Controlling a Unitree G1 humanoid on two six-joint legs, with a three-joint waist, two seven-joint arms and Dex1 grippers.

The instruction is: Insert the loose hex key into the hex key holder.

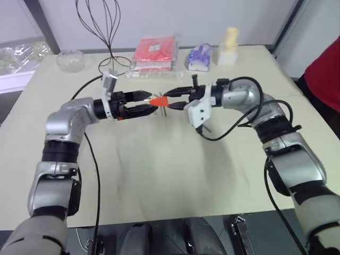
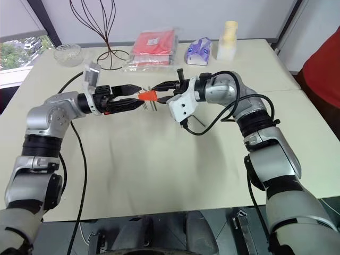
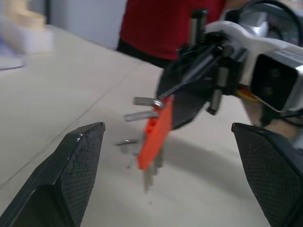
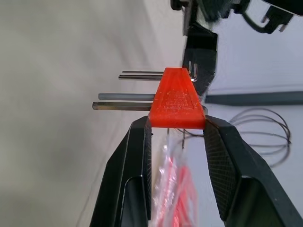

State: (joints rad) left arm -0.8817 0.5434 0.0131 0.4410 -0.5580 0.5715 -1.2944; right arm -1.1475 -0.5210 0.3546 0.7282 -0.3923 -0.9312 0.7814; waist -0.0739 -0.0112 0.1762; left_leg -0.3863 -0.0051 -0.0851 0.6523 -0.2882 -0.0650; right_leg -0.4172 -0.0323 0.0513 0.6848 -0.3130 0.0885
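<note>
Hex key holder [image 4: 177, 100] in R pincer [image 4: 176, 124]

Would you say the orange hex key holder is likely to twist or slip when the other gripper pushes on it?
Probably rigid: the hex key holder keeps its wedge shape between the right gripper fingers. It may pivot, since they pinch only its wide end. Its smooth plastic looks somewhat slippery.

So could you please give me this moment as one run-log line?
right gripper: shut on hex key holder, held above table | left gripper: open, facing holder | loose hex key: not identified
</note>
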